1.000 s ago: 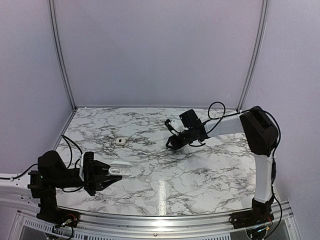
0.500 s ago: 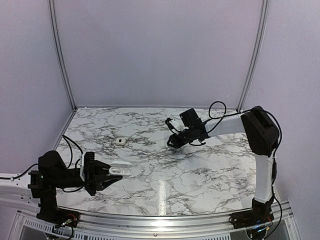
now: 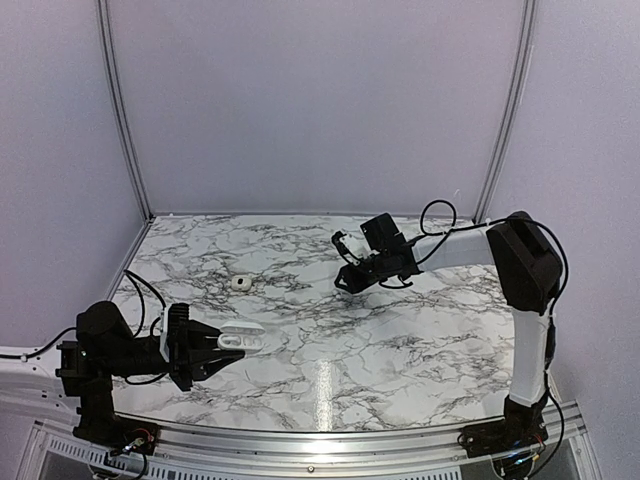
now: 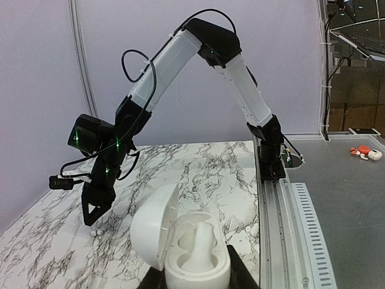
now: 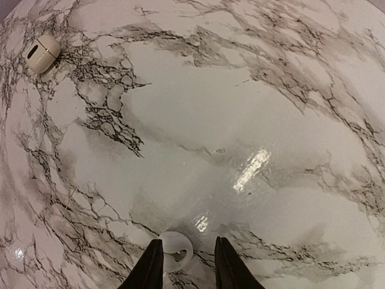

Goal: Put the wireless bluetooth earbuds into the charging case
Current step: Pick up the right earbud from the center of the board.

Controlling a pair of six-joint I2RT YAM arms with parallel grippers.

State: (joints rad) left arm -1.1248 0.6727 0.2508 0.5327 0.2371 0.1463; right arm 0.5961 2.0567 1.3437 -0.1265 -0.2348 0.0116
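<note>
The left gripper [image 3: 244,342] was clamped on the open case [image 4: 195,256], its lid [image 4: 155,226] up, at the near left. The right gripper [image 3: 346,285] hung far right of centre. Its fingers [image 5: 150,265] were narrowly apart astride one earbud [image 5: 175,249] lying on the table [image 5: 240,108], not closed on it. The other earbud [image 3: 240,284] lay far left, well apart from both.

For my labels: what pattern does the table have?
The table is white marble with grey veins, clearest in the right wrist view.
</note>
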